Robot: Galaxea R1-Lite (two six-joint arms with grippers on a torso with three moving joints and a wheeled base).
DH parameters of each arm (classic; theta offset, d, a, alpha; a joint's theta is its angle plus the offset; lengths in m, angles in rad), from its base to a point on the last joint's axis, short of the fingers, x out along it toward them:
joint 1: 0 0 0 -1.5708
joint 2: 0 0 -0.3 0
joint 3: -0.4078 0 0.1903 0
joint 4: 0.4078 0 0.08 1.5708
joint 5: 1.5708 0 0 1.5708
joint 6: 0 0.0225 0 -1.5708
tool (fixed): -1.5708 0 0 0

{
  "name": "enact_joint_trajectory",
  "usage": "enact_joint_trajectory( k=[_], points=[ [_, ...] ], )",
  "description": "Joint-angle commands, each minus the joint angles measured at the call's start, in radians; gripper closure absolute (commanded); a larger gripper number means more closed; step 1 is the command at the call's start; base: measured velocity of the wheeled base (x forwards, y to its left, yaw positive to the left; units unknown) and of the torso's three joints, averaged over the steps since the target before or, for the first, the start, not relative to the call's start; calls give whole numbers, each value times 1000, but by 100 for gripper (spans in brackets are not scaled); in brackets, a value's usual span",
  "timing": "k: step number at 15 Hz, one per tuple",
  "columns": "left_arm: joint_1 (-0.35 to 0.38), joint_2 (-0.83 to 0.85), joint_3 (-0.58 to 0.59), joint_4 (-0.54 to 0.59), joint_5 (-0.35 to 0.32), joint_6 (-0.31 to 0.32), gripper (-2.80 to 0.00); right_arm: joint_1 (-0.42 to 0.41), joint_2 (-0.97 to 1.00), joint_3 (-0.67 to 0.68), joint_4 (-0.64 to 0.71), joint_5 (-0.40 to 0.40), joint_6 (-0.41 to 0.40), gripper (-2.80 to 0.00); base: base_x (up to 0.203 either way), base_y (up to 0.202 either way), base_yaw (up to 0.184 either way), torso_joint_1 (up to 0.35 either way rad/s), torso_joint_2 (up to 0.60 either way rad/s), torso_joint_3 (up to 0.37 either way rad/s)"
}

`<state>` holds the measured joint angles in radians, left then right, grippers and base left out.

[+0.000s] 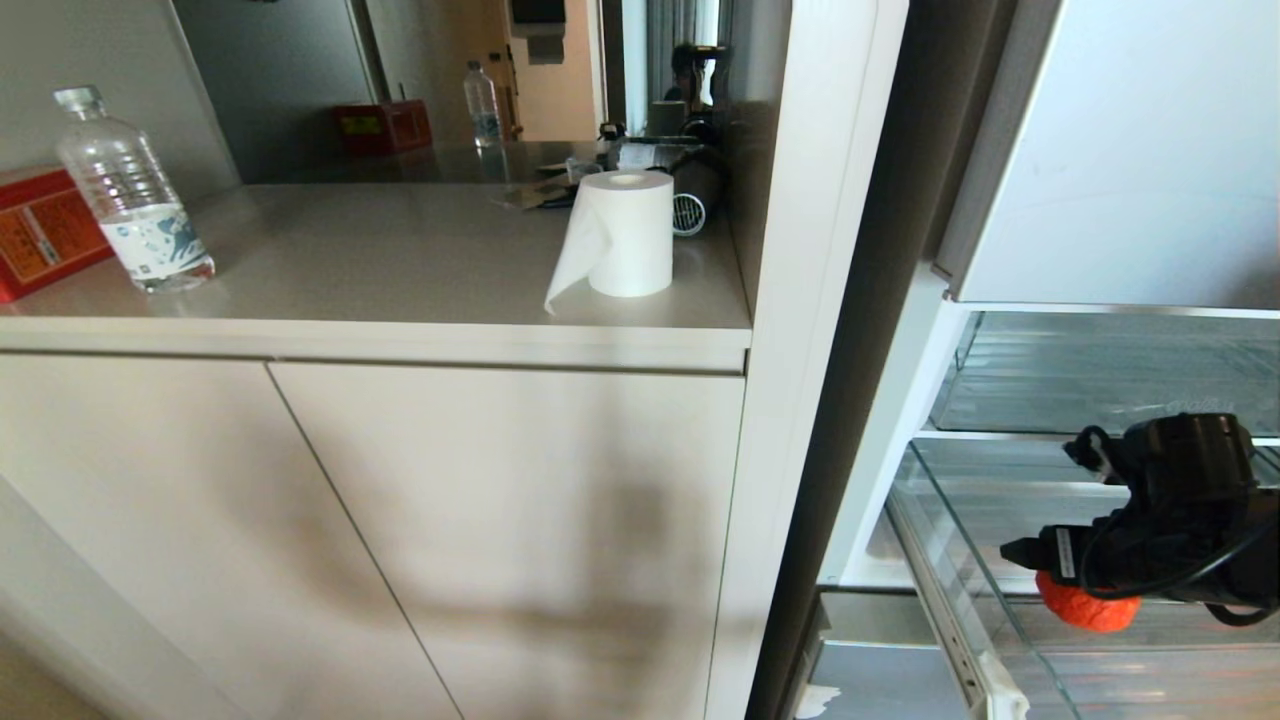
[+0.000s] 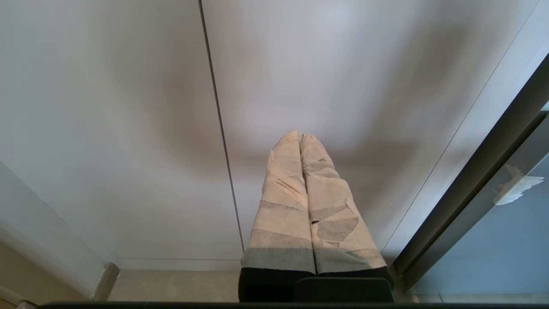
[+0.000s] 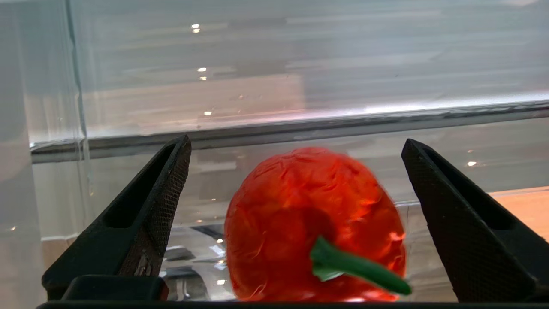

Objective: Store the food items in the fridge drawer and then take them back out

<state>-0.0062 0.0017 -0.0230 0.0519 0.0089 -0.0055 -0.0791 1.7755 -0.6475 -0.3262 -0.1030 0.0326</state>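
red-orange food item [image 3: 315, 227] sits between the fingers [image 3: 150, 214] of the right end effector [image 3: 296, 223], inside the fridge drawer [image 1: 950, 560]. the fingers stand wide apart, one on each side of the item, neither touching it. the step in hand appears to be a grasp on the item. to do it well, centre the item between the fingers, keep the fingertips off the clear drawer bottom, and close on the widest part of the body, not on the stem. the item is round, with a wrinkled, glossy skin and a small green stem [image 3: 356, 270] pointing back toward the end effector's wrist. the left end effector [image 2: 300, 141] is parked with its taped fingers pressed together, facing a cabinet door [image 2: 128, 128].
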Motion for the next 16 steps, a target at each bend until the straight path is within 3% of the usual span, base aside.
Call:
enact_joint_trajectory(
  k=[1,4,5,11,16],
  points=[
    [0,0,0,0,0,-1,0,-9,-1,6,-2,3,1,-280,0,0,0,0,0,0],
    [0,1,0,0,0,-1,0,-10,-3,19,-3,5,1,-280,0,0,0,0,0,0],
    [0,1,0,0,0,-1,0,-10,-4,22,-4,3,1,0,0,0,0,0,0,0],
    [0,1,0,0,0,-1,0,-10,-24,58,-9,7,2,0,0,0,0,0,0,0],
    [0,0,0,0,0,-1,0,21,-310,116,-5,10,-10,0,0,0,0,0,0,0]
  ],
)
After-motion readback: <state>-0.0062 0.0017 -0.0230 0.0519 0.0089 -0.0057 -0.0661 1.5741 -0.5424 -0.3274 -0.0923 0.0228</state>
